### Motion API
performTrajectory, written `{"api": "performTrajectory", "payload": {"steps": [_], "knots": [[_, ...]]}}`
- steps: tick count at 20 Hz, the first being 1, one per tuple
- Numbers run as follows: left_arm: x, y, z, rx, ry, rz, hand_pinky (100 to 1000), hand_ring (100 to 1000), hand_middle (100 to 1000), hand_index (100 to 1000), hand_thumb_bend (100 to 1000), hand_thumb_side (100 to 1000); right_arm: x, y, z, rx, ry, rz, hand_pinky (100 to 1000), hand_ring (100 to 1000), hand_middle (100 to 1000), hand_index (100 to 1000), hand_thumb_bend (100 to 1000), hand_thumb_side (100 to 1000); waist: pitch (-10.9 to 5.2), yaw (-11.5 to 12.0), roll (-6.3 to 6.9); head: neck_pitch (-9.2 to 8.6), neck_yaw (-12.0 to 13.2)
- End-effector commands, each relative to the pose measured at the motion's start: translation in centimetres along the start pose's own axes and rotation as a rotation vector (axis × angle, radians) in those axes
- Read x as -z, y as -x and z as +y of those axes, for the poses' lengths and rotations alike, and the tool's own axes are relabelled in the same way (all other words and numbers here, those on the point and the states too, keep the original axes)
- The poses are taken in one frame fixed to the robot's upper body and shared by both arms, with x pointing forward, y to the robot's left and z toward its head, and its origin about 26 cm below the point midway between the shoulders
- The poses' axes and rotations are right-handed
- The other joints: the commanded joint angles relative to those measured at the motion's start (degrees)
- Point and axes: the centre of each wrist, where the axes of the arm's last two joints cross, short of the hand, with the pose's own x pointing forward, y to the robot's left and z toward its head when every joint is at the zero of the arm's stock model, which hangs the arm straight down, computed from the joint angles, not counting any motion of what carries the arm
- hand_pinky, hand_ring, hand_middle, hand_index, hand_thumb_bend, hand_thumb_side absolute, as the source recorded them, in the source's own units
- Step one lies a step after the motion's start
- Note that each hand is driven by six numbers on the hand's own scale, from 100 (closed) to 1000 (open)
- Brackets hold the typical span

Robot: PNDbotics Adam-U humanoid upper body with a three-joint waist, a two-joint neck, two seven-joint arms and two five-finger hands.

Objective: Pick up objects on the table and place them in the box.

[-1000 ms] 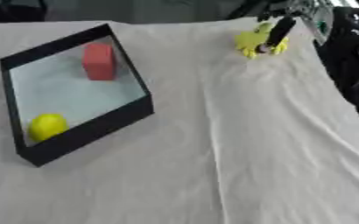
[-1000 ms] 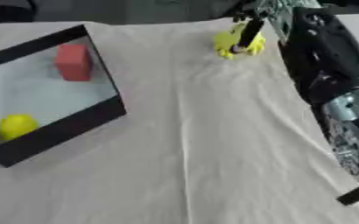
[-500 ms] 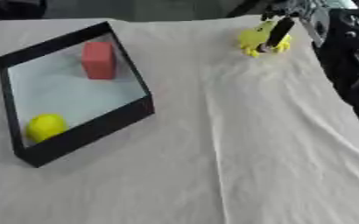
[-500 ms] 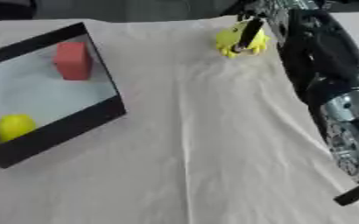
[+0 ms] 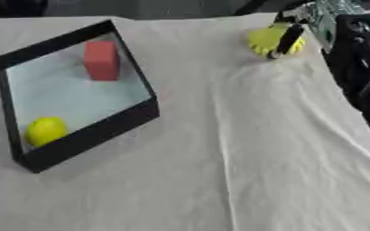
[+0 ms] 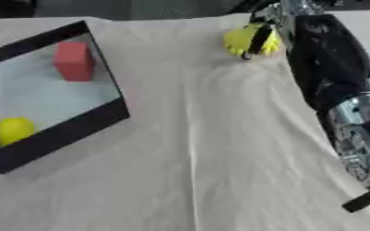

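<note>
Cream cloth-covered table [image 5: 219,171], black box [image 5: 77,135] at 9 o'clock already holding a red block [image 5: 101,60] and yellow ball [image 5: 46,130], right hand [image 6: 261,37] at 1 o'clock with fingers curled round the yellow gear-shaped toy [image 5: 267,41], which could slip on lifting since only one finger visibly crosses it.

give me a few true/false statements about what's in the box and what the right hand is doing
1. A red block lies inside the box. True.
2. The yellow ball sits on the cloth outside the box. False: it lies in the box's near corner.
3. The right hand has its fingers on the yellow ridged object. True.
4. The ridged object is already in the box. False: it is at the table's far right, apart from the box.
</note>
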Motion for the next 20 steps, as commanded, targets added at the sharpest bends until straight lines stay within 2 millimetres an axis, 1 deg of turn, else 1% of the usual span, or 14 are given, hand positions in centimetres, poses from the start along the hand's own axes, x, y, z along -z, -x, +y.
{"api": "performTrajectory", "payload": {"steps": [1, 2, 3, 4, 5, 9, 10, 11, 12, 15, 20], "knots": [[0.34, -0.83, 0.26, 0.018, 0.007, -0.035, 888, 747, 775, 789, 141, 899, -0.56, 1.43, -1.01, 0.013, 0.042, 0.048, 925, 931, 882, 900, 432, 330, -0.64, 0.24, 0.28, -1.05, -0.31], [0.33, -0.82, 0.25, 0.018, 0.008, -0.035, 888, 747, 775, 789, 141, 899, -0.54, 1.46, -0.96, 0.016, 0.053, 0.055, 924, 928, 877, 899, 432, 329, -0.5, 0.3, 0.34, -1.08, -0.32], [0.32, -0.8, 0.24, 0.018, 0.008, -0.035, 889, 747, 775, 789, 140, 899, -0.53, 1.45, -0.91, 0.021, 0.064, 0.06, 914, 909, 843, 888, 431, 319, -0.37, 0.32, 0.41, -1.02, -0.31], [0.31, -0.8, 0.24, 0.018, 0.008, -0.035, 889, 747, 775, 789, 140, 899, -0.51, 1.44, -0.85, 0.028, 0.076, 0.06, 913, 907, 839, 887, 431, 317, -0.27, 0.31, 0.48, -0.97, -0.3], [0.31, -0.8, 0.24, 0.018, 0.008, -0.035, 889, 747, 775, 789, 141, 899, -0.51, 1.42, -0.83, 0.036, 0.089, 0.059, 901, 882, 794, 866, 429, 304, -0.21, 0.29, 0.52, -0.92, -0.29], [0.29, -0.75, 0.15, 0.017, 0.012, -0.033, 889, 748, 776, 790, 140, 902, -0.54, 1.32, -0.87, 0.064, 0.158, 0.058, 881, 834, 690, 803, 427, 269, -0.11, 0.15, 0.55, -0.74, -0.15], [0.27, -0.72, 0.15, 0.018, 0.014, -0.031, 889, 748, 776, 790, 139, 902, -0.54, 1.34, -0.85, 0.073, 0.174, 0.057, 881, 830, 675, 793, 427, 267, -0.14, 0.13, 0.54, -0.59, -0.12], [0.26, -0.71, 0.18, 0.02, 0.014, -0.03, 889, 747, 776, 790, 139, 900, -0.55, 1.37, -0.86, 0.081, 0.189, 0.057, 876, 814, 628, 765, 403, 269, -0.2, 0.11, 0.52, -0.46, -0.1], [0.27, -0.73, 0.22, 0.022, 0.013, -0.031, 889, 747, 775, 789, 140, 899, -0.57, 1.39, -0.88, 0.087, 0.208, 0.059, 873, 807, 610, 754, 426, 254, -0.27, 0.1, 0.47, -0.33, -0.12], [0.33, -0.82, 0.22, 0.02, 0.01, -0.035, 888, 747, 775, 789, 140, 897, -0.56, 1.31, -0.82, 0.077, 0.264, 0.07, 855, 763, 537, 695, 424, 249, -0.55, 0.1, 0.26, -0.12, -0.04], [0.37, -0.87, 0.29, 0.02, 0.008, -0.036, 888, 747, 774, 788, 139, 892, -0.37, 1.23, -0.37, 0.053, 0.342, 0.085, 824, 685, 450, 608, 416, 200, -1.14, 0.26, 0.06, 0.32, 0.36]]}}
